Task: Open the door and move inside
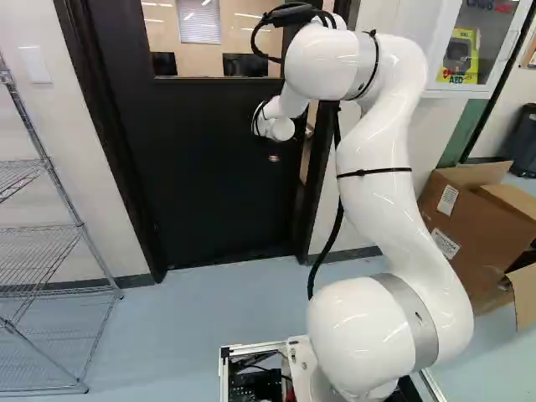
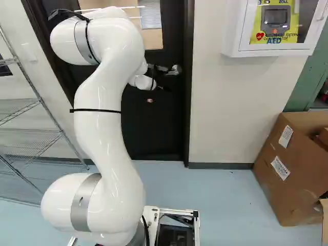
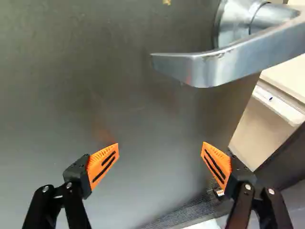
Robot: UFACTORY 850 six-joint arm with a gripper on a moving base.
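At the end of my arm, the gripper point(image 2: 163, 83) is before the black door point(image 1: 209, 176), close to the silver lever handle point(image 2: 175, 69). In the wrist view my gripper point(image 3: 160, 144) stands open, its orange-padded fingers wide apart with nothing between them. The lever handle point(image 3: 233, 56) lies ahead of and beyond the fingertips, nearer the finger on the door-edge side, and touches neither. The dark door panel point(image 3: 95, 81) spans the space behind the fingers. Past its edge a gap shows a lighter room, so the door stands ajar. The left base view mostly hides the gripper behind the wrist.
A wire shelf point(image 1: 50, 230) stands left of the door. The door frame point(image 2: 188, 92) and wall point(image 2: 230, 107) are to the right, with a white AED cabinet point(image 2: 277, 51) on the wall. An opened cardboard box point(image 2: 271, 174) sits on the floor point(image 1: 193, 310) at the right.
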